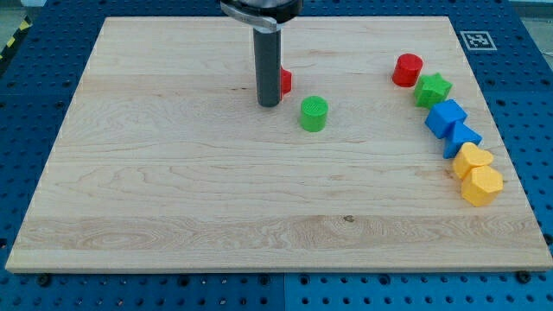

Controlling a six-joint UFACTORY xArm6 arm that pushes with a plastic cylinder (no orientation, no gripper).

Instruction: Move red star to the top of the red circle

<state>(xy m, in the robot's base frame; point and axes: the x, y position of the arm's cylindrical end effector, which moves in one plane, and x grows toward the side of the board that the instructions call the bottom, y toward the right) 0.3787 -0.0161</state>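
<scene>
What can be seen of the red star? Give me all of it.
Only a small part of the red star shows: a glossy red, plastic-looking edge peeking out on the view's right of the dark rod, which hides the rest, so its star shape cannot be confirmed here. It sits on the wooden board, upper centre. My tip stands right against it on its left side; actual contact cannot be told. The green cylinder lies below-right, apart from it. The red circle is far off to the right.

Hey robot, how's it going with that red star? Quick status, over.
My tip touching red star's left side, star mostly hidden behind rod. Red circle far to view's right. Green circle near, below the direct path.
</scene>
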